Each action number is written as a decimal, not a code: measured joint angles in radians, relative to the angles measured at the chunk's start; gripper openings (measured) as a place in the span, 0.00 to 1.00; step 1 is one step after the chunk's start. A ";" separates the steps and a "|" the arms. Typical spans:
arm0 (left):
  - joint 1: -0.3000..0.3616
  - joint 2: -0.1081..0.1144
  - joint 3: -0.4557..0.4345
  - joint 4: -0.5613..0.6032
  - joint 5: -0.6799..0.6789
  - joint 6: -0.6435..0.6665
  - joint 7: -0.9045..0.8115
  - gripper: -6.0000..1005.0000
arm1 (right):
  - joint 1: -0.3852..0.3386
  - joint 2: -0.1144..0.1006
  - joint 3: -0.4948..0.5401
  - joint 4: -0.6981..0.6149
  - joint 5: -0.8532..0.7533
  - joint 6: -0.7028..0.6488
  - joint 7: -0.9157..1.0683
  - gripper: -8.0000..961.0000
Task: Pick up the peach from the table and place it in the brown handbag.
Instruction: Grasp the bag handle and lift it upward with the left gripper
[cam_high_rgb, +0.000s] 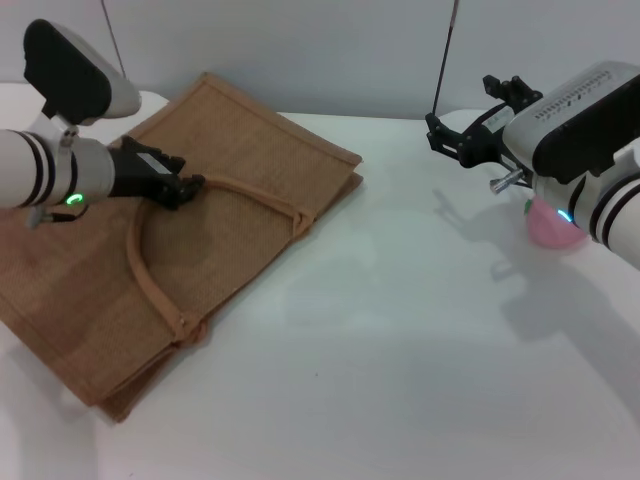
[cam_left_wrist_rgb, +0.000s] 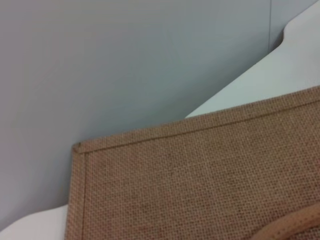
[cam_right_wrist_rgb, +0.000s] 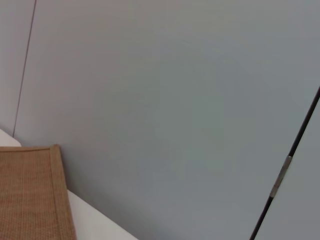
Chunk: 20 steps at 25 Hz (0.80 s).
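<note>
The brown handbag (cam_high_rgb: 200, 250) lies flat on the left half of the white table (cam_high_rgb: 400, 350), one arched handle (cam_high_rgb: 150, 280) on top. My left gripper (cam_high_rgb: 178, 188) sits low at the crown of that handle, partly open. The left wrist view shows the bag's weave (cam_left_wrist_rgb: 200, 180) and a strip of handle (cam_left_wrist_rgb: 295, 227). The peach (cam_high_rgb: 553, 226) rests on the table at the right, mostly hidden behind my right forearm. My right gripper (cam_high_rgb: 465, 115) hangs open and empty above the table, beyond and to the left of the peach. A corner of the bag (cam_right_wrist_rgb: 30, 200) shows in the right wrist view.
A grey wall (cam_high_rgb: 330, 50) closes off the far edge of the table, with a thin dark rod (cam_high_rgb: 445, 50) standing in front of it. White tabletop stretches between the bag and the peach.
</note>
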 joint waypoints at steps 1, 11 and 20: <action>-0.004 0.000 0.000 -0.009 0.000 0.009 0.002 0.44 | 0.001 0.000 0.000 0.000 0.000 0.000 0.000 0.91; -0.017 -0.001 -0.010 -0.069 -0.016 0.046 0.031 0.51 | 0.003 0.001 0.000 0.000 0.001 0.000 0.005 0.91; -0.015 -0.005 -0.007 -0.107 -0.082 0.060 0.076 0.50 | 0.003 0.002 0.000 0.002 0.002 0.000 0.006 0.91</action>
